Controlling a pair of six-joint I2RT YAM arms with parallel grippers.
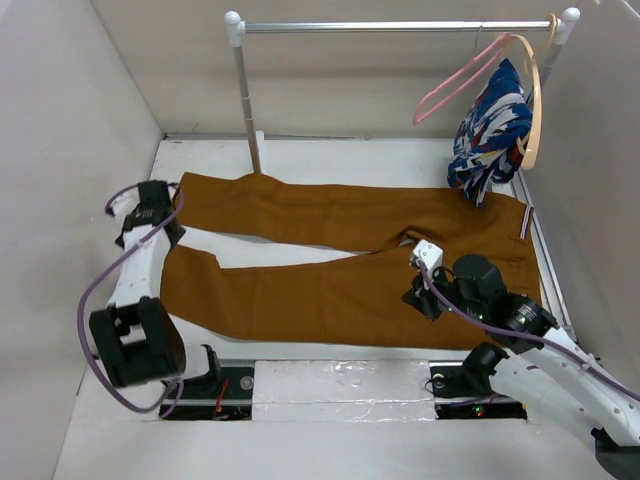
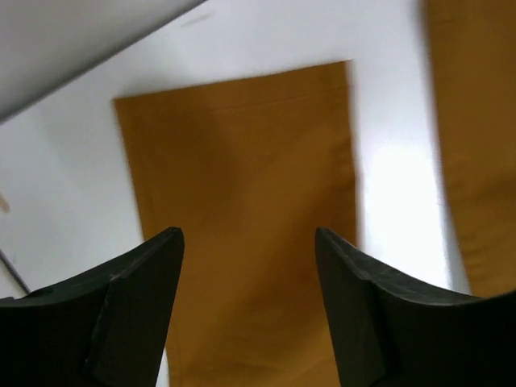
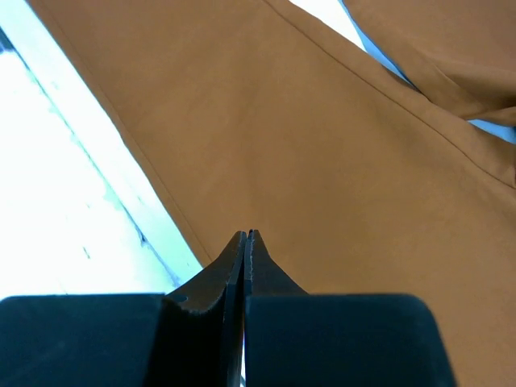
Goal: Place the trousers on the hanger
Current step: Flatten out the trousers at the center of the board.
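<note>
The rust-brown trousers (image 1: 330,250) lie flat across the table, legs to the left and the striped waistband (image 1: 527,222) at the right. The pink hanger (image 1: 462,76) hangs from the rail at the upper right. My left gripper (image 1: 160,205) hovers over the cuff end of the near leg; its jaws are open with nothing between them. My right gripper (image 1: 418,290) is above the near leg close to the seat; its jaws are shut on nothing, above the cloth (image 3: 322,145).
A metal clothes rail (image 1: 400,27) on a post (image 1: 247,100) stands at the back. A blue, white and red patterned garment (image 1: 490,135) hangs on a pale wooden hanger (image 1: 535,95) at its right end. White walls enclose the table on both sides.
</note>
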